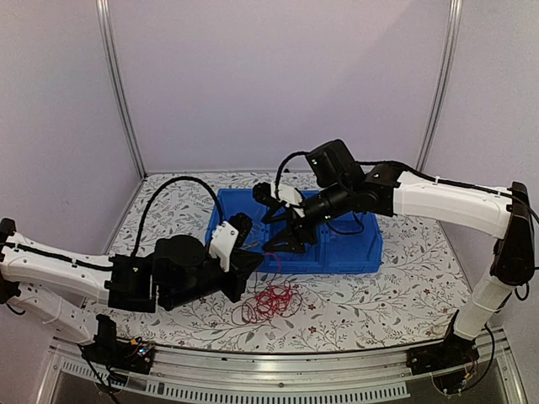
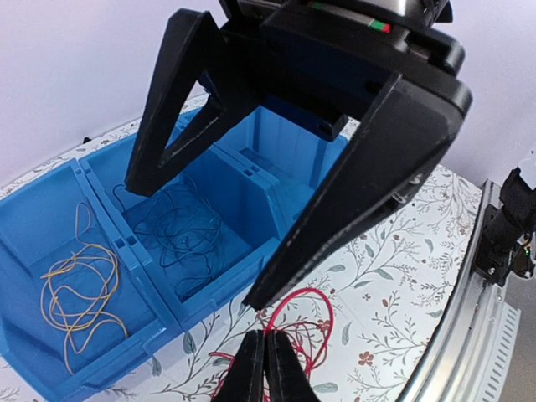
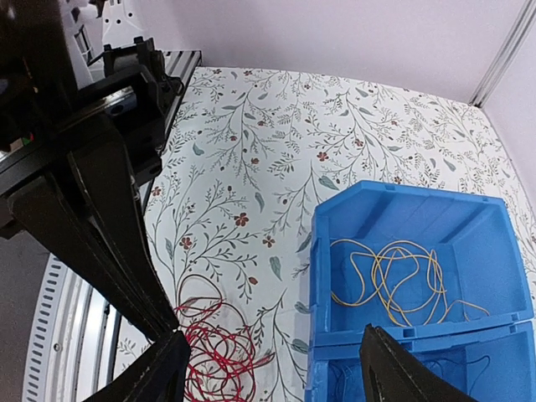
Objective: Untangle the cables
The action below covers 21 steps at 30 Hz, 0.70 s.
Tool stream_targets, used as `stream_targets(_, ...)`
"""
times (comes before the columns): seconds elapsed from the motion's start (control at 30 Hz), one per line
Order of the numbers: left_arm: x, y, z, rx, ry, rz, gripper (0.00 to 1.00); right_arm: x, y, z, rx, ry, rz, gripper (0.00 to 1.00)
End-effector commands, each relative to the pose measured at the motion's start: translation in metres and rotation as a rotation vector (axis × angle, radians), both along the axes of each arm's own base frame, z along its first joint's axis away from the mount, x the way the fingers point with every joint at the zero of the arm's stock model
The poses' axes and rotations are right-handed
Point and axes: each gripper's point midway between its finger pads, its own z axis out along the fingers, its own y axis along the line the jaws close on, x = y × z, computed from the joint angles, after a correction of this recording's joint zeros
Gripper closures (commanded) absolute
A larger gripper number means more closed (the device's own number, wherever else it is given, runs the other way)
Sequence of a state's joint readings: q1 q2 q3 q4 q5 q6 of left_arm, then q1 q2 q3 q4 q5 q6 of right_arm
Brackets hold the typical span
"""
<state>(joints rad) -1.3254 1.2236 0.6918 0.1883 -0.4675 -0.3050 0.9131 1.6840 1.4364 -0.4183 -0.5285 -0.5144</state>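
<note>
The red wires (image 1: 271,301) lay in a loose, loopy heap on the desk (image 1: 379,303), just in front of the bin (image 1: 354,252). The yellow wires (image 2: 79,289) sat coiled in one end compartment of the bin. The dark wires (image 2: 180,230) were in the compartment beside it.

The left pincer (image 2: 266,339) was shut tight well above the red heap. A red loop sprang from right at its tips, so it appeared to be nipping a single strand. The right pincer (image 3: 275,335) hung above the heap with its jaws spread wide and nothing between them.

These wires looked hair-thin, very light and limp, with a little spring in their curls. They would likely not resist a pull. Instead a pulled strand would probably drag its neighbours along, and a loop could snag and tighten into a knot. A strand that fine could also slip from the tips.

The best hold seemed to be one outlying loop or free end at the rim of the heap, pinched at the very tips and never through the dense middle.
</note>
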Motion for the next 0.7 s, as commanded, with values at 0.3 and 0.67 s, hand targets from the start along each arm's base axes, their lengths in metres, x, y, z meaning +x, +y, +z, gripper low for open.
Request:
stream_targets(0.3,-0.008,-0.008,0.043,0.052,-0.139,0.001,1.00,-0.050,-0.045,0.046,0.124,0.238,0.212,0.25)
stream_targets(0.67,-0.009,-0.010,0.051,0.041,-0.154,0.009,1.00,-0.066,-0.028,0.005,0.046,0.375,0.265,0.25)
